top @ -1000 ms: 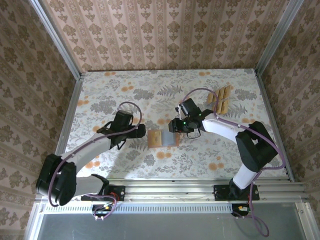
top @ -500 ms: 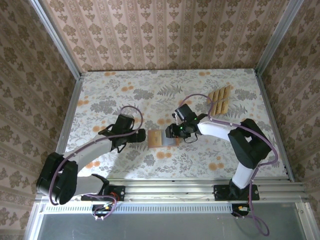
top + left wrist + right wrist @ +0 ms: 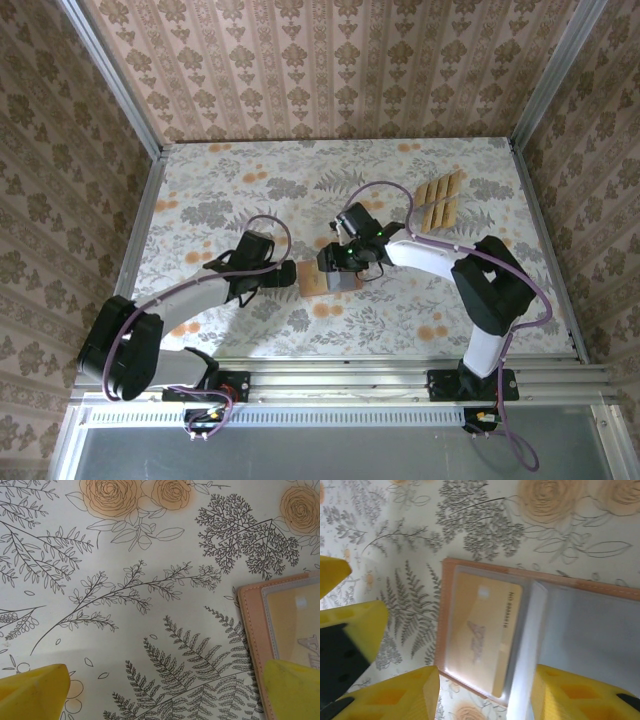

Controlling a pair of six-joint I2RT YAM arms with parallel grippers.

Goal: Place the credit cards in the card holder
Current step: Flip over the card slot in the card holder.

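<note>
Salmon card holder [image 3: 252, 630], one credit card [image 3: 480, 635] pocketed.
Left tool [image 3: 162, 692] gapes wide at its edge, likely steadying; right tool [image 3: 485, 692] half-open, empty above.

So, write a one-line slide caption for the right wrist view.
Right pincer above the open card holder, a credit card inside its clear pocket.

Two white-and-black arms [image 3: 190, 293] carry purple cables [image 3: 392, 186]; their fingers [image 3: 395, 695] are bright yellow (blocky, moulded-looking).
</note>
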